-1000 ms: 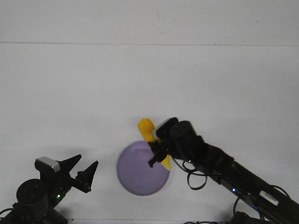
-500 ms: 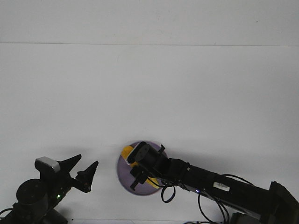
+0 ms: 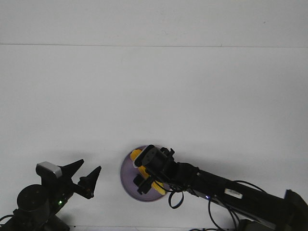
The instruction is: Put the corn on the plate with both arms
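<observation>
The corn (image 3: pixel 137 155) sits over the purple plate (image 3: pixel 126 177), near the front edge of the white bench (image 3: pixel 154 96). Only parts of it show: a yellow end toward the plate's far-left rim and a yellow sliver near its near-right side, so its long axis seems to run diagonally across the plate from far left to near right. The right arm (image 3: pixel 216 187) reaches in low from the right, and its hand (image 3: pixel 144 179) lies directly over the cob's middle and hides it. The fingers are open around the corn, though whether the cob already rests on the plate or hangs just above it cannot be told.

The left hand (image 3: pixel 85 175) is parked well apart to the left, its two pointed fingers spread and holding nothing.

The right hand is by far the nearer one, right on the cob. If the cob is already down, the likely next step is to lift away without dragging it off the plate.
</observation>
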`<state>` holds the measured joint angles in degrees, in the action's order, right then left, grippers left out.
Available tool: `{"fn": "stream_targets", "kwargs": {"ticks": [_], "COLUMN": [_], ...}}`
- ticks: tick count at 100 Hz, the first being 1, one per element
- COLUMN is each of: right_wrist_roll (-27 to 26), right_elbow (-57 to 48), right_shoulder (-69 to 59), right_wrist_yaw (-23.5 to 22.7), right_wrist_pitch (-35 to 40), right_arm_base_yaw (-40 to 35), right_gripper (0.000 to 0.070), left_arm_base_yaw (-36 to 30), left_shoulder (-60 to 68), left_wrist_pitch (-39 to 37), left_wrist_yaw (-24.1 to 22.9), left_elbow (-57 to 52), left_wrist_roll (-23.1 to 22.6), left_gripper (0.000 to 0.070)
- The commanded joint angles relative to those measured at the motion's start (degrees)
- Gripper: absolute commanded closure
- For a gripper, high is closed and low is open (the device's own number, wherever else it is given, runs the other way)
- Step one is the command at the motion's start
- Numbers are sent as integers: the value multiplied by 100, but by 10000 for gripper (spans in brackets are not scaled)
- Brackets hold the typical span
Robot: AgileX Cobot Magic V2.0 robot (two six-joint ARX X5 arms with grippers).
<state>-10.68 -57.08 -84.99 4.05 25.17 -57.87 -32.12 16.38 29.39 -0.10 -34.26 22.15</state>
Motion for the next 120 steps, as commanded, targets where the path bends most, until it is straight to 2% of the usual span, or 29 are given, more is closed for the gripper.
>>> {"fn": "stream_targets", "kwargs": {"ticks": [1,16,30,45,56,61,66,72,73,74,75,78,120], "right_wrist_roll": [181,715,1016,1029,1016,988,925,892,890,890,890,887,772], "right_elbow": [-109,-109,-46,529,1141,1377,1541,1681,1696,1705,1716,1735,1733], "right_shoulder": [557,2059,3447,4778,5569,5831,6072,6262,6288,6306,6328,6376,6404], "right_wrist_yaw": [302,1069,1537,1543,1504,1434,1355,1318,1303,1287,1272,1222,1209], "right_wrist_pitch": [-125,-173,299,531,535,551,647,734,763,787,817,892,1016], "right_arm_base_yaw": [26,345,909,1644,1921,1965,1971,1965,1961,1961,1961,1963,1963], "right_gripper": [130,130,130,139,145,175,237,423,442,503,551,696,690], "left_arm_base_yaw": [-24,-24,-24,-24,-24,-24,-24,-24,-24,-24,-24,-24,-24], "left_shoulder": [20,20,20,20,20,20,20,20,20,20,20,20,-2], "left_wrist_pitch": [-46,-136,-348,-603,-656,-651,-634,-627,-627,-627,-627,-629,-588], "left_wrist_yaw": [-20,-151,-382,-610,-654,-654,-654,-651,-651,-651,-651,-651,-649], "left_elbow": [-7,-7,-7,-7,-7,-7,-7,-7,-7,-7,-7,-7,-9], "left_wrist_roll": [-50,-72,-203,-247,-323,-356,-358,-369,-369,-378,-385,-391,-485], "left_gripper": [199,199,199,200,210,257,373,572,572,648,693,693,685]}}
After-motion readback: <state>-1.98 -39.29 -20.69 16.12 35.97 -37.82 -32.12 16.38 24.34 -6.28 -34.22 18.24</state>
